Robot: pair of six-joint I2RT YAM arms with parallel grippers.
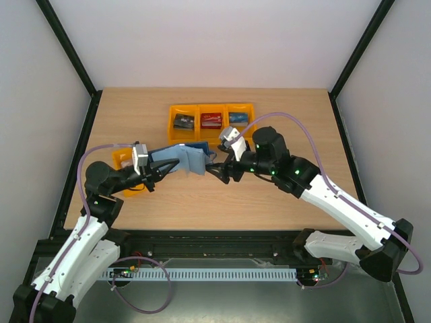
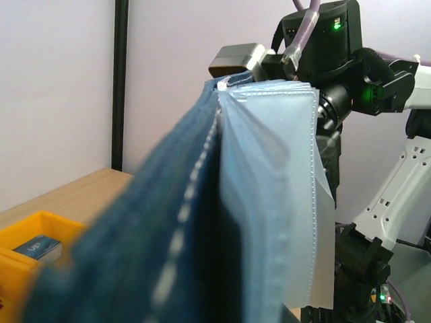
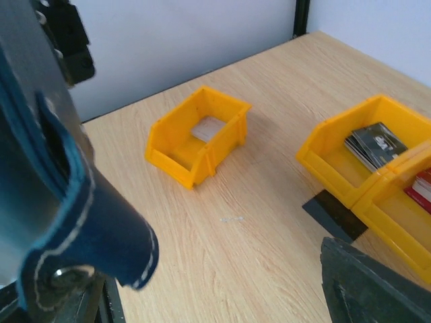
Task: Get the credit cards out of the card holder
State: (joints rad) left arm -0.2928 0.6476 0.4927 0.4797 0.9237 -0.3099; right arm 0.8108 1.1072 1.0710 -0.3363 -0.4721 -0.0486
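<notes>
Left gripper (image 1: 172, 167) clamps the left end of the card holder (image 1: 192, 160), holding it aloft over mid-table so its pale sleeves (image 2: 269, 188) fan toward the right gripper (image 1: 219, 173). That gripper's jaws stand apart just beside the holder's right edge, gripping nothing. A black card (image 3: 335, 214) lies flat on the table (image 3: 256, 222) against the orange bins (image 3: 350, 145), apparently already out.
</notes>
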